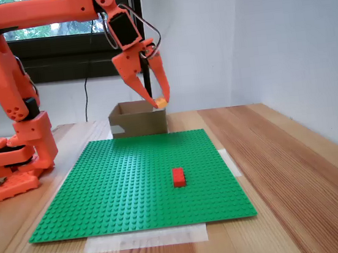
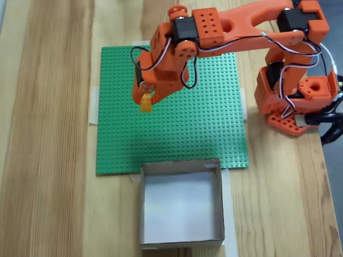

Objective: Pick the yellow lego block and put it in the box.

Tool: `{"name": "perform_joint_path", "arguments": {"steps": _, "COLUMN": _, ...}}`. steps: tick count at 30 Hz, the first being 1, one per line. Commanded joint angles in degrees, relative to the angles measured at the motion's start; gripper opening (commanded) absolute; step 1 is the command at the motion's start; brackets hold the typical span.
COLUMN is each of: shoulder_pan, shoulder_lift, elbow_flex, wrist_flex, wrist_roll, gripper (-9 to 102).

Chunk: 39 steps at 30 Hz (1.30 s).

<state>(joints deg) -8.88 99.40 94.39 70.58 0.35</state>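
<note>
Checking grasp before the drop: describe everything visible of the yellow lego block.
The small yellow-orange plastic lego block is pinched at the tips of the orange gripper, whose jaws are closed on it. It hangs in the air, touching nothing else. In a fixed view it is above the green studded baseplate, short of the brown cardboard box.

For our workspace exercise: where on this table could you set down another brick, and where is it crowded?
Free: the green baseplate left of the red lego brick, and the bare wood to its right in that fixed view. Crowded: above the baseplate short of the box, where the gripper holds the yellow lego block.
</note>
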Motion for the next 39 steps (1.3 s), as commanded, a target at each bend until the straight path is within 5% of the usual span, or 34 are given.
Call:
{"name": "perform_joint_path", "arguments": {"steps": 1, "shoulder_pan": -1.41, "shoulder_lift": 3.87, "elbow_flex": -0.18, "wrist_flex": 0.7, "wrist_roll": -0.18, "gripper": 1}}
{"name": "perform_joint_path", "arguments": {"steps": 39, "shoulder_pan": -25.05, "shoulder_lift": 10.9, "elbow_flex": 0.79, "wrist_flex": 1.49, "wrist_roll": 2.99, "gripper": 3}}
